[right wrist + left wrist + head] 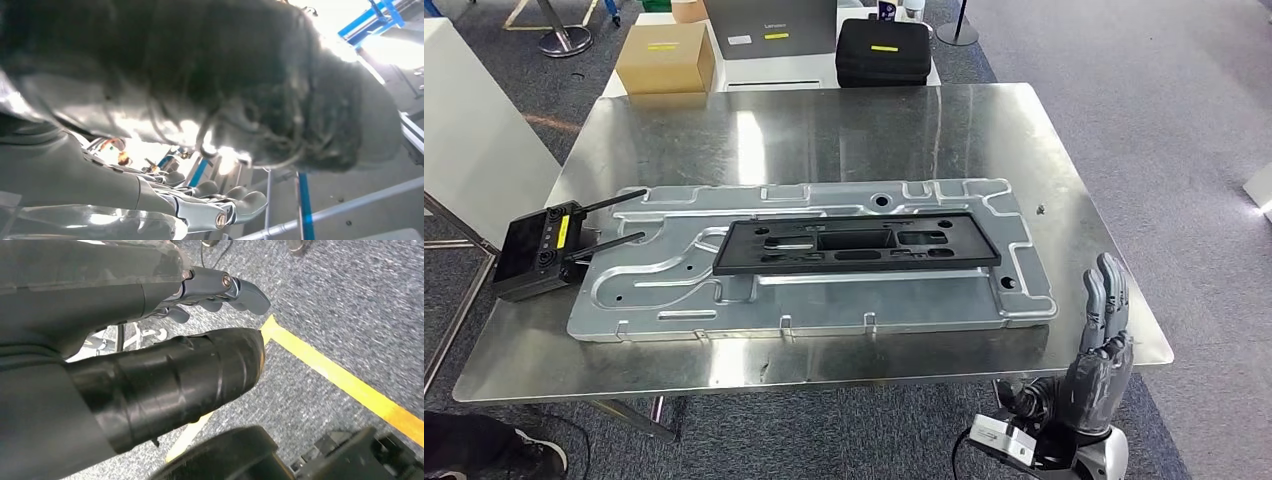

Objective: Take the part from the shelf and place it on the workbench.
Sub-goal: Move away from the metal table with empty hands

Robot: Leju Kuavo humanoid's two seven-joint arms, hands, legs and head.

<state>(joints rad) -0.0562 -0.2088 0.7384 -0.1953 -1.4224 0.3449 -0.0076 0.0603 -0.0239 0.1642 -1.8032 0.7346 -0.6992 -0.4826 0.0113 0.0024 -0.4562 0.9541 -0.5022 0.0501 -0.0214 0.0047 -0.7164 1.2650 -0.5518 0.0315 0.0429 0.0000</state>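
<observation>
A long black plastic frame part [856, 245] lies flat on a large stamped silver metal panel [654, 290] that rests on the steel workbench [844, 120]. My right hand [1102, 340] is raised at the bench's near right corner, fingers straight and apart, holding nothing, well clear of the part. In the right wrist view the same hand [200, 205] has extended fingers below a blurred thumb. My left hand [165, 340] hangs low over grey carpet, thumb and fingers extended with nothing between them.
A black remote unit with two antennas [539, 250] sits on the bench's left edge. Behind the bench stand a cardboard box [664, 55], a grey carton [769, 28] and a black case [884, 50]. A yellow floor line [345, 385] crosses the carpet. Blue rack posts [302, 205].
</observation>
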